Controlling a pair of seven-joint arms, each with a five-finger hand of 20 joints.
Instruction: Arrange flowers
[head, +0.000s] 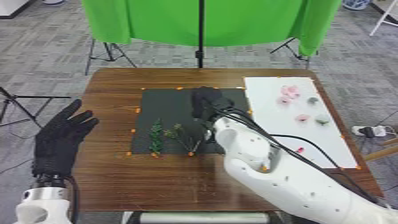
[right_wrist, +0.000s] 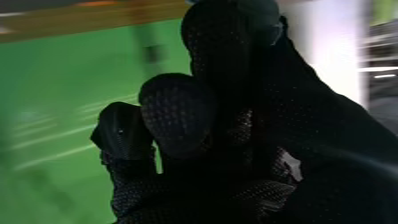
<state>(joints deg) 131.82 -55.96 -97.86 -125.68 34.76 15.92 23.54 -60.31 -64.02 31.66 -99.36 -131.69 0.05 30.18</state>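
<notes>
In the head view, the brown wooden table (head: 111, 170) is the largest thing, and behind its far edge hangs a green cloth (head: 160, 25). A dark sheet (head: 164, 107) lies on the worktop, and along its right side is a white sheet (head: 266, 90), reaching close to the table's right edge. Wood runs in a wide band along the near edge, and in a narrower one between dark sheet and left edge. The right arm (head: 258, 172) crosses the near right part of the worktop, covering the dark sheet's near right corner.

The left hand (head: 60, 140) is over the left edge, opened wide with straight fingers, apart from the dark sheet. The right hand (head: 206, 100) is above the far right part of the dark sheet; in the right wrist view the green cloth shows beside it. It is fairly narrow; if it is holding something, I cannot tell.

A green leafy stem (head: 155, 137) lies near the dark sheet's left edge, and a yellowish sprig (head: 178, 132) just beside it. Pink flowers (head: 290, 90) and grey-green pieces (head: 322, 120) are on the white sheet, and smallest, toward its near edge, a red piece (head: 299, 149)
</notes>
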